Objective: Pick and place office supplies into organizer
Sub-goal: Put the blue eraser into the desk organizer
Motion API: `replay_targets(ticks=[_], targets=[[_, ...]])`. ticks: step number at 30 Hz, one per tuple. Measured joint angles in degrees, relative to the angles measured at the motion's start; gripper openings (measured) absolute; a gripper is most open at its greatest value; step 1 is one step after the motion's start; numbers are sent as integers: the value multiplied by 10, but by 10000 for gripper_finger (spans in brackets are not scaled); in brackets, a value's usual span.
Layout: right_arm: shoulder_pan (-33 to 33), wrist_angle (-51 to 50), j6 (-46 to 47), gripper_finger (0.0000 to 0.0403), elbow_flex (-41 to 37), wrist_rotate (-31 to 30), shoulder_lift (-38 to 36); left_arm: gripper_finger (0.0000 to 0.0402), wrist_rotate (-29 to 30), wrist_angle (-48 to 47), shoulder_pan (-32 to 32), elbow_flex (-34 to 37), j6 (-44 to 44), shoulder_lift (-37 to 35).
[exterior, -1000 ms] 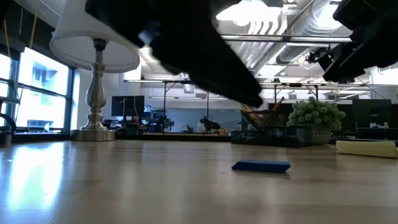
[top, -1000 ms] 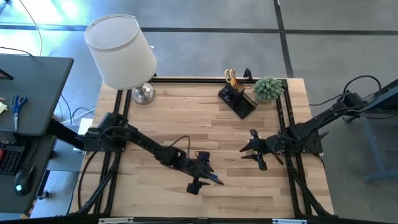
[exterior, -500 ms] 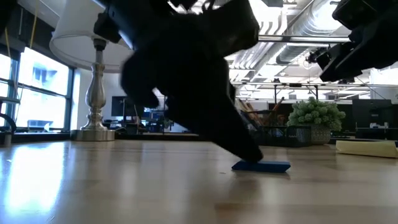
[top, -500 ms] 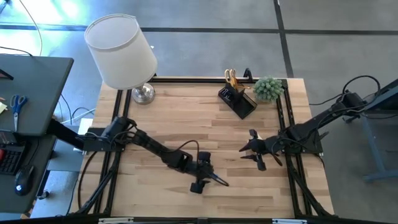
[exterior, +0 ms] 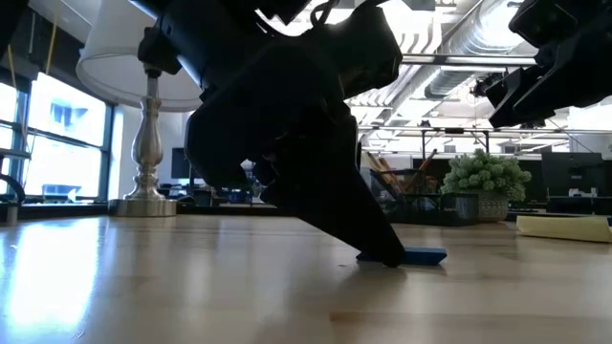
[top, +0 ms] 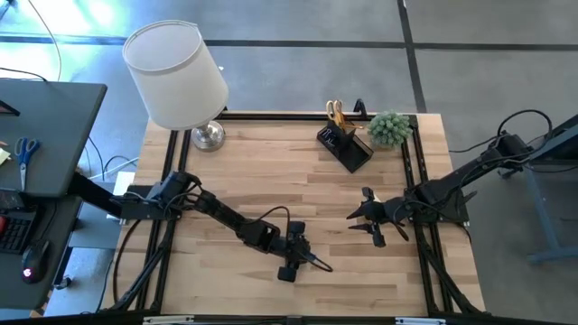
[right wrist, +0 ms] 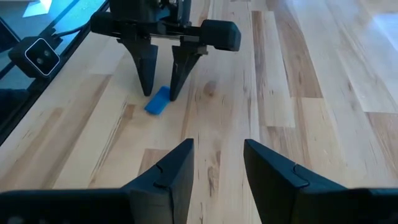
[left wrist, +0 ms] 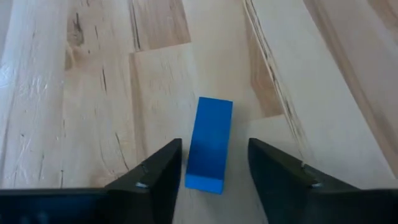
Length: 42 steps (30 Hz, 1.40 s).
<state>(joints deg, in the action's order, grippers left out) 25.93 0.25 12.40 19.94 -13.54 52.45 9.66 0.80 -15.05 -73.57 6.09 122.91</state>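
You had the left gripper (left wrist: 212,171) down on the bench (top: 271,171), fingers parted astride the small blue eraser (left wrist: 209,151), not yet clamped. It looked light, rubbery, grippy: pinch its long sides mid-length. The right gripper (top: 361,217) hung open nearby.

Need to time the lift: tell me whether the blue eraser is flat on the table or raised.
Flat on the table: the blue eraser lies on the wood between the left end effector's fingers.

One camera looked straight down on the pale wooden table (top: 271,171), another level across it, while both wrist cameras shared the small blue rectangular eraser (left wrist: 209,144).
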Motion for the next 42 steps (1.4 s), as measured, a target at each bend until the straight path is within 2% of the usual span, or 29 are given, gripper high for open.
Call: replay_targets(ticks=[7,16,23,31,37,42], targets=[[0,0,2,133,0,0,0,107,0,-3,0,0,-4,0],[0,0,2,133,0,0,0,56,3,-1,0,0,-11,0],[0,17,6,133,0,5,0,63,9,-10,2,-1,-12,-13],[0,87,6,133,0,51,0,61,8,-110,1,-79,-29,-21],[1,21,-4,133,0,89,0,60,25,-151,2,-118,-57,-28],[23,3,-54,133,5,69,0,64,20,-175,11,-134,-63,-36]])
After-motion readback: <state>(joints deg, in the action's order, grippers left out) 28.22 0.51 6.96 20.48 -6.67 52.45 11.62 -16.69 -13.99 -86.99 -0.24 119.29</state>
